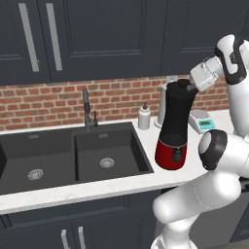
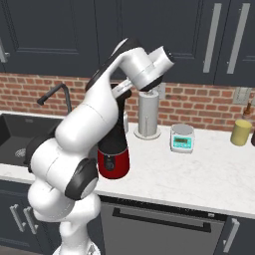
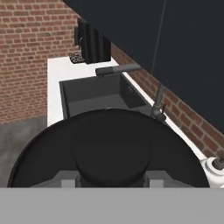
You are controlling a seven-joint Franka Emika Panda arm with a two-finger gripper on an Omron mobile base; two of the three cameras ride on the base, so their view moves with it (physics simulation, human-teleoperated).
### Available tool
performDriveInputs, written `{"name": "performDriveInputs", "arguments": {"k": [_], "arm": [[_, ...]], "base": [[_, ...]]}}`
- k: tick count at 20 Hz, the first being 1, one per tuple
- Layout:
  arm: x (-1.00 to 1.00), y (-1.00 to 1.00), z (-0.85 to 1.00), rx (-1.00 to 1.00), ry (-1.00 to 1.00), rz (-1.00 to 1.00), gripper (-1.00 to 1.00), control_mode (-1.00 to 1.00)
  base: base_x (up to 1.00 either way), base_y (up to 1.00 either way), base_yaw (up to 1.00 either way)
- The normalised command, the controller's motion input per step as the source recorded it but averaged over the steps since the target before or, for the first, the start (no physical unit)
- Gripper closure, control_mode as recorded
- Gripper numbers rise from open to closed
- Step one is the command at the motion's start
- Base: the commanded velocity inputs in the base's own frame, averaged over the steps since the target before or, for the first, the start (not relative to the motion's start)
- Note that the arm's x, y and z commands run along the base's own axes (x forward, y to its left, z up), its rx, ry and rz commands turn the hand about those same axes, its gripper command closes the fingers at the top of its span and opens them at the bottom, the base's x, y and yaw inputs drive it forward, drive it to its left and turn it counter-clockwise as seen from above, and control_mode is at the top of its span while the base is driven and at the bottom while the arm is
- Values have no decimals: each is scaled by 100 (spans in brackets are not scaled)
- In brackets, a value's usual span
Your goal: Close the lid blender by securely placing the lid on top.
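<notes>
The blender (image 1: 173,124) stands on the white counter right of the sink, a tall black jar on a glossy red base (image 2: 113,163). The lid (image 3: 109,144), a flat black disc with a central knob, sits level at the jar's top (image 1: 179,85). I cannot tell whether it is fully seated. My gripper (image 1: 191,88) reaches in from the right at jar-top height. In the hand view the gripper (image 3: 111,180) is shut on the lid, its fingertips (image 3: 66,182) pressed against either side of the knob. In the right base view my arm hides most of the jar, and the gripper (image 2: 121,93) is at its top.
A dark double sink (image 1: 73,155) with a faucet (image 1: 86,108) lies left of the blender. A white soap bottle (image 1: 144,117) and a steel cylinder (image 2: 148,115) stand behind it. A kitchen scale (image 2: 182,138) and a yellow cup (image 2: 241,132) sit to the right. Dark cabinets hang overhead.
</notes>
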Motion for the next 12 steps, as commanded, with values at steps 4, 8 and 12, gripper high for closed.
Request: {"name": "performDriveInputs", "arguments": {"k": [4, 8, 12], "arm": [[14, 14, 0, 0, 0, -6, 100, -100], [1, 19, 0, 0, -1, -4, 100, -100], [0, 22, -11, 0, 0, -4, 100, -100]], "base": [[0, 0, 0], [0, 0, 0], [0, 0, 0]]}}
